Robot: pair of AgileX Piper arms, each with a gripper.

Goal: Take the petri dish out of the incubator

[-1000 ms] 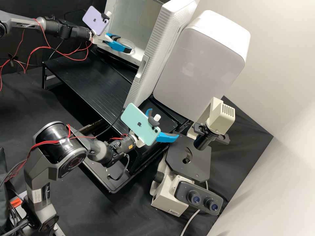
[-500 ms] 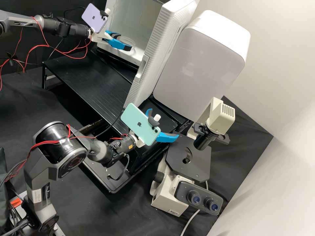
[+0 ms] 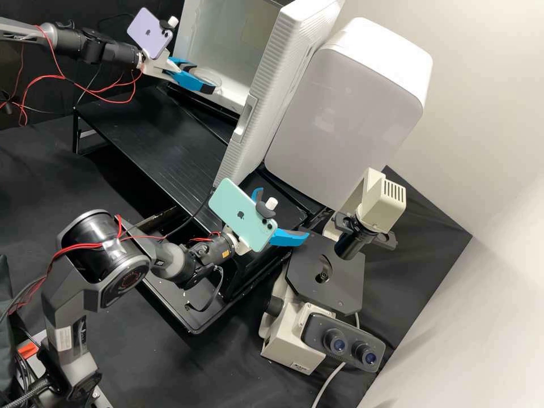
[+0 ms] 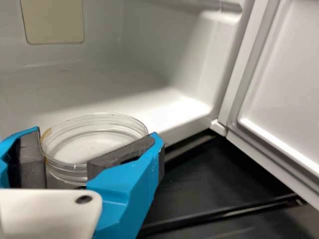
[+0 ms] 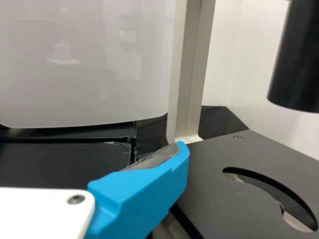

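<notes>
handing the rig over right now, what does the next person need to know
Left gripper: shut on the petri dish, at the open front of the incubator, over the edge of its floor.
Right gripper: beside the microscope stage, away from the job.
Done: dish gripped.
Left: bring the dish clear of the incubator and set it down.

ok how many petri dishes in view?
1. The petri dish sits clamped in the left end effector at the incubator's open front. Parts of the interior are out of sight, so more could be hidden.
</notes>
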